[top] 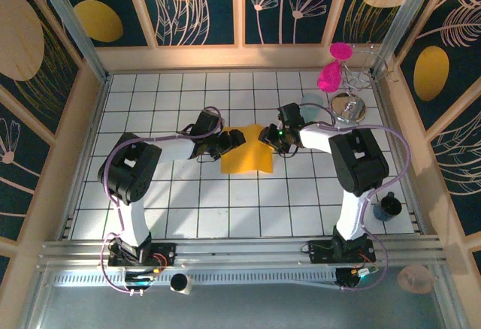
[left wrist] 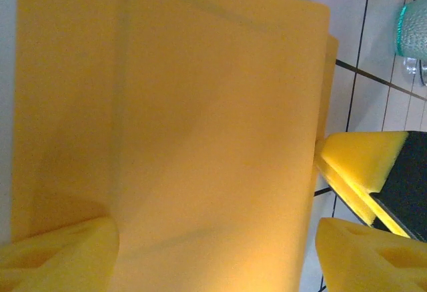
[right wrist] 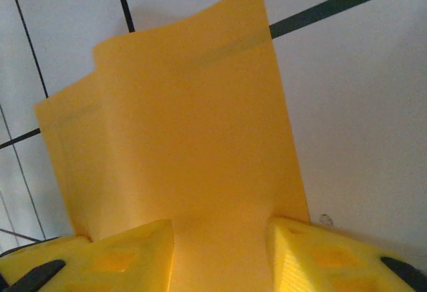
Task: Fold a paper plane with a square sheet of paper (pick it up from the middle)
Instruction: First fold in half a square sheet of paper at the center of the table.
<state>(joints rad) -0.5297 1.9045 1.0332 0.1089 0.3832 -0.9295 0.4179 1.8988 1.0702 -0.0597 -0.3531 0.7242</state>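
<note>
Left gripper (top: pixel 228 142) jaws spread wide at square sheet of paper (top: pixel 246 161); right gripper (top: pixel 269 136) straddles its edge, unclear if pinching.

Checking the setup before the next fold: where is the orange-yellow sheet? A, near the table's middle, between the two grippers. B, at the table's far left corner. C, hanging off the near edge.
A: the top view shows the square sheet of paper mid-way across the tiled table, between the left gripper and the right gripper.
</note>
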